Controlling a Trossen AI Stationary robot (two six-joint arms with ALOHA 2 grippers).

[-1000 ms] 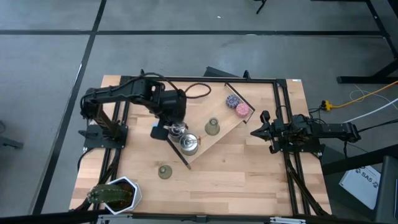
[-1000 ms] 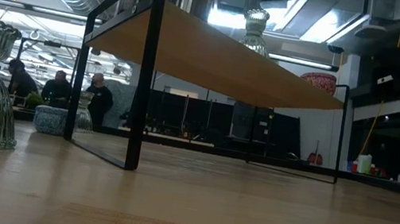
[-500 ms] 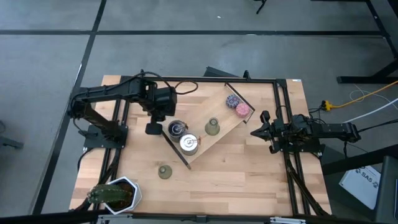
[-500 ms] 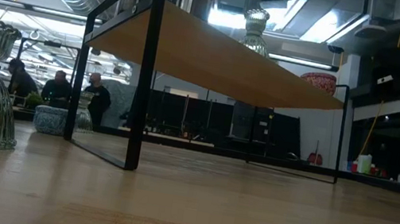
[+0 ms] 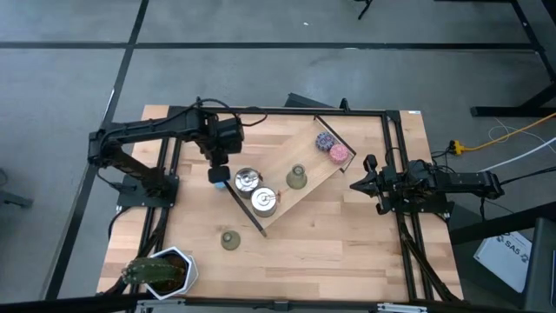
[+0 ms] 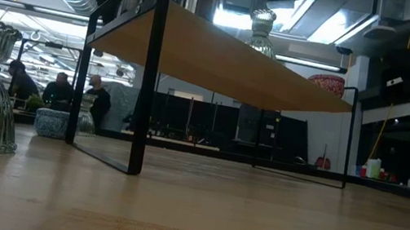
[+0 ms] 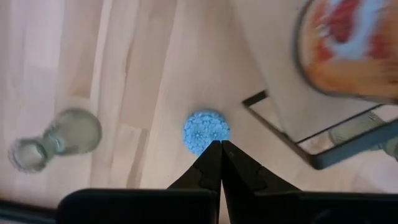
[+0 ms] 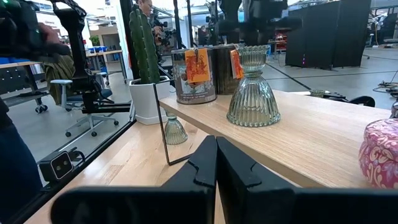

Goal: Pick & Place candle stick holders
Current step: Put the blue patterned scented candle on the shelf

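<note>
Stood across the pale wooden table (image 5: pixel 347 252): a raised light-wood shelf on a thin black metal frame (image 5: pixel 304 169), taken here as landmark. On its top, mid-board, one ribbed olive-green bell-shaped candle stick holder (image 5: pixel 296 177); another on bare table just off its lower corner (image 5: pixel 229 239), probably awaiting pickup. Hovered beside its left end: left gripper (image 5: pixel 217 176), fingers pinched together, empty, above a small blue glittery puck (image 7: pixel 206 132). Parked off its right end: right gripper (image 5: pixel 358 184), jaws closed, empty.
</note>
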